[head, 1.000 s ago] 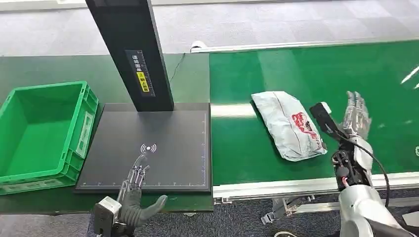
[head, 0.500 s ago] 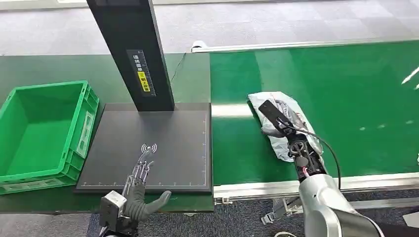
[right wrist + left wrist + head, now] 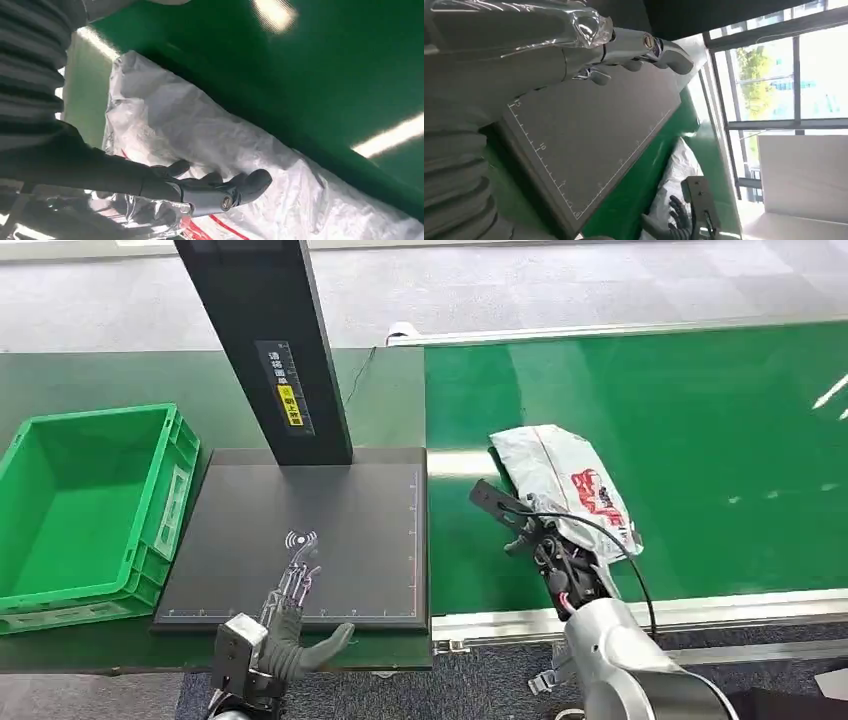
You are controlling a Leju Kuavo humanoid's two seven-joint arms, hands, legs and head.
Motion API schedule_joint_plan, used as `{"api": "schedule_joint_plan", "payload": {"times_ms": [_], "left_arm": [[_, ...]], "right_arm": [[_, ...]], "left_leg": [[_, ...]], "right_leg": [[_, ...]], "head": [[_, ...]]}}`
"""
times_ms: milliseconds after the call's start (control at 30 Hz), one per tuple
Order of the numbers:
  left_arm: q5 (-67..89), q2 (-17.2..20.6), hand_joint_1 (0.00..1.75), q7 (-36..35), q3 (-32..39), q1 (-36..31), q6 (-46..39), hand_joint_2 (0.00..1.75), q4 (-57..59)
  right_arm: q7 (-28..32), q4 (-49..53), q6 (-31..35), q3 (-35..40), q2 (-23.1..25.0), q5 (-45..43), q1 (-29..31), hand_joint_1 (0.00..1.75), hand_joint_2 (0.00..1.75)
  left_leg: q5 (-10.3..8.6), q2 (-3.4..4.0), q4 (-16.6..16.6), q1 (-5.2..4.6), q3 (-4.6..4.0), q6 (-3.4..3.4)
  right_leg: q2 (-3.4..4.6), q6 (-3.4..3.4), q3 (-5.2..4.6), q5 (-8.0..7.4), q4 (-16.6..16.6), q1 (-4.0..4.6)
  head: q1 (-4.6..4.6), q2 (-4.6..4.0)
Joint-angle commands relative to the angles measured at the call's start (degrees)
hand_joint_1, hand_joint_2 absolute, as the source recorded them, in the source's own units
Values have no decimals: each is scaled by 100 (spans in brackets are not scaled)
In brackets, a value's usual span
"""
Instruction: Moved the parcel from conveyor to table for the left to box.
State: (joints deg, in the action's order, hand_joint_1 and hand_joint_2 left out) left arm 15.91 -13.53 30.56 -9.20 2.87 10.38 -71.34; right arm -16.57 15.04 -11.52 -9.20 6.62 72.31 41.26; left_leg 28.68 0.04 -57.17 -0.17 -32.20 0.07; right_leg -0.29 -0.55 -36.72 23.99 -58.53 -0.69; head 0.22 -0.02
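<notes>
The parcel, a crumpled white plastic bag with red print, lies on the green conveyor near its left end. My right hand is at the parcel's near end. In the right wrist view its fingers are open against the parcel, not gripping it. My left hand hovers with fingers straight and apart over the near edge of the black scan pad, holding nothing. The left wrist view shows that hand above the pad, with the parcel and right hand beyond.
An empty green crate stands on the dark green table, left of the pad. A black post rises from the pad's far edge. The conveyor's metal front rail runs along its near side.
My right hand swung in from the parcel's right side and reached its near end. The parcel has shifted slightly left and turned. The left hand has barely moved.
</notes>
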Motion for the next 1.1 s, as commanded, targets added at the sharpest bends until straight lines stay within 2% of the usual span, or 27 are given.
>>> {"api": "schedule_joint_plan", "payload": {"times_ms": [33,133,233,467,867,1067,1100], "left_arm": [[-42,27,0,-120,-50,-47,-34,175,24],[-36,24,0,-157,-44,13,-44,175,-59],[-34,40,0,-150,-39,47,-37,175,-86],[-31,4,0,-149,14,-84,-38,175,11],[-95,-3,0,-112,18,-97,-125,175,73],[-120,-9,0,-117,45,-59,-167,175,27],[-121,-11,0,-117,44,-51,-169,175,21]], "right_arm": [[-406,-262,-184,520,93,327,98,0,175],[-804,-217,204,939,17,843,40,0,175],[-1005,-234,296,1181,10,1124,19,0,175],[-1426,-287,26,1630,-38,1691,-44,0,175],[-1365,-302,-714,1677,-154,1757,-395,0,175],[-1191,-316,-711,1627,-147,1748,-631,2,175],[-1191,-325,-724,1632,-140,1762,-666,168,175]], "left_leg": [[1,4,4,2,8,-6],[1,-2,2,2,5,-4],[1,-1,3,2,6,-5],[-1,-3,5,1,7,-7],[-1,-14,7,2,11,-5],[-3,-17,13,4,16,-8],[-1,-14,9,3,13,-6]], "right_leg": [[6,4,8,0,6,2],[0,3,6,1,4,2],[1,3,8,1,5,2],[0,4,6,1,5,1],[-11,3,13,3,9,2],[-15,5,22,2,18,5],[-12,4,17,3,13,3]], "head": [[0,0],[0,0],[0,0],[-2,0],[0,0],[-2,0],[0,2]]}}
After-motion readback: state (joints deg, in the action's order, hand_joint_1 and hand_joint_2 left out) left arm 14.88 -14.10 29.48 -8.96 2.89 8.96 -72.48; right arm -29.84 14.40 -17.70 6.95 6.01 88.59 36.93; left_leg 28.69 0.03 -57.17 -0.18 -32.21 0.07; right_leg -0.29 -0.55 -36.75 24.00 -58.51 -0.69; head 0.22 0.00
